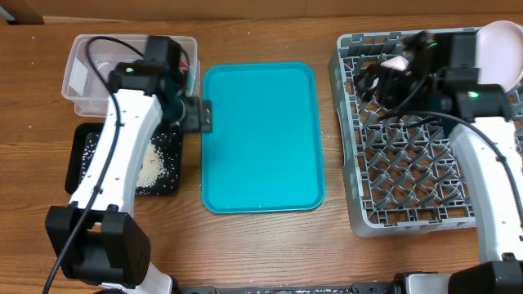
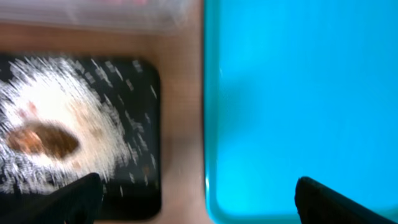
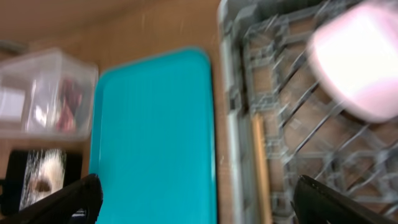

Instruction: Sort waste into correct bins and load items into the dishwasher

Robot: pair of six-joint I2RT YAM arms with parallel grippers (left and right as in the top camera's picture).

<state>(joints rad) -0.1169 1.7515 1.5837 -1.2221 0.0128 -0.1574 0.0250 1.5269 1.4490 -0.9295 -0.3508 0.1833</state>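
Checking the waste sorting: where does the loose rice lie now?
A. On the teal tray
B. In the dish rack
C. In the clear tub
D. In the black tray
D: the rice shows as a white patch inside the black tray, and the left wrist view shows it there with the brown lump on it.

Wood table (image 1: 327, 245) fills the overhead view: mid-brown, grain running left-right, a few small dark specks. Tan flat piece, prob. cardboard (image 1: 18, 10), at far-left corner. Dark strip (image 1: 286, 288) along near edge. Light even, shadows soft & short.
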